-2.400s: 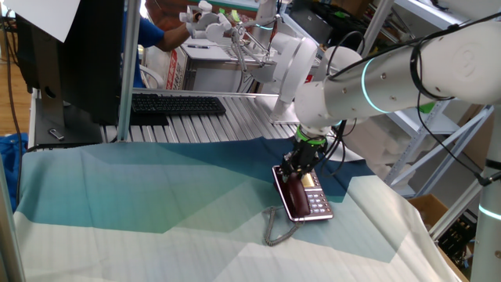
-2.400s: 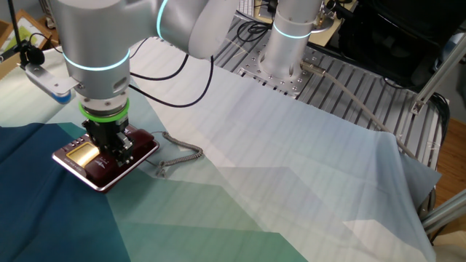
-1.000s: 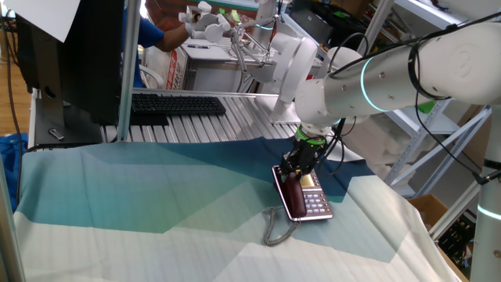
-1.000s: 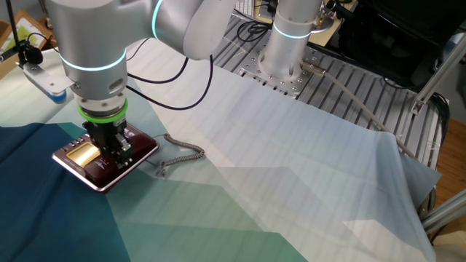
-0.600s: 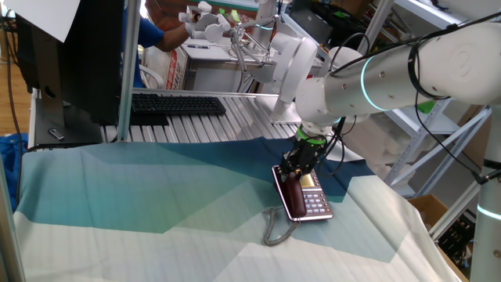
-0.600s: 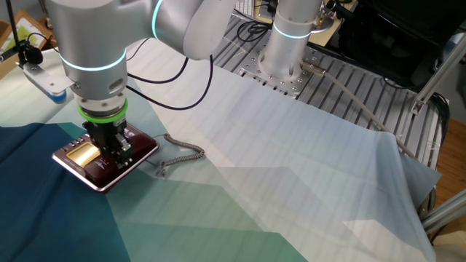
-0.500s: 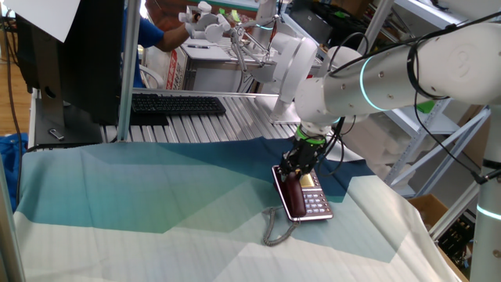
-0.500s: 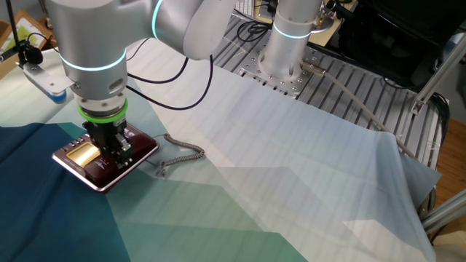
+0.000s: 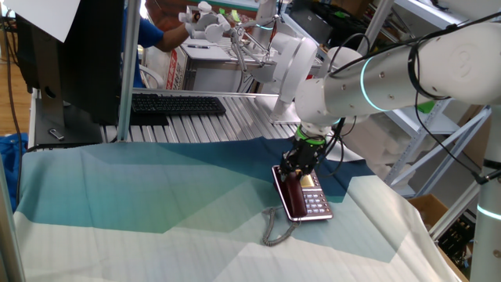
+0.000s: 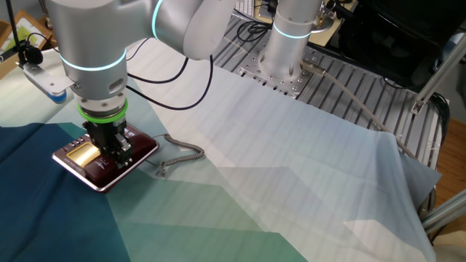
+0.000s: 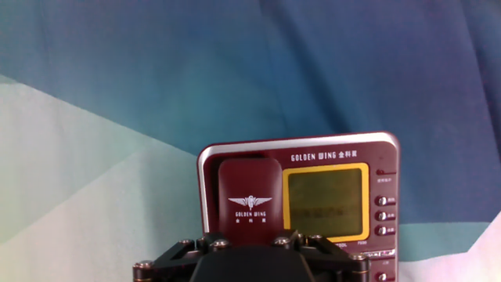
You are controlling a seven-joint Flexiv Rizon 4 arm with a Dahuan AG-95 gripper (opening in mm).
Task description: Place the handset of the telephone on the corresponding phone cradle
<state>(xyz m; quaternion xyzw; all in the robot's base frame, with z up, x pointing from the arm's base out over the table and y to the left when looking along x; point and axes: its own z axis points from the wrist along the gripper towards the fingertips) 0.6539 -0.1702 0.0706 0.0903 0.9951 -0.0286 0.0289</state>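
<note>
With the handset (image 11: 250, 196) lying in the left-hand cradle of the telephone (image 11: 325, 157) at lower centre of the hand view, the pincer (image 10: 107, 151) sits low over it, its spread impossible to tell, so release should be gentle and the lift straight up.

Brand line on the telephone (image 11: 297, 160): "GOLDEN WING", in pale capitals above the yellow-framed display (image 11: 326, 202), was followed by small characters too fine to read.
Mark on the handset (image 11: 250, 196): a pale winged emblem stood over "GOLDEN WING" in small capitals.
Display content: faint dark digits showed across the lower half of the screen, but they could not be read.
Button captions: tiny marks beside the round buttons (image 11: 381, 215) at the right edge were illegible.
Fixed views: no lettering could be read.
</note>
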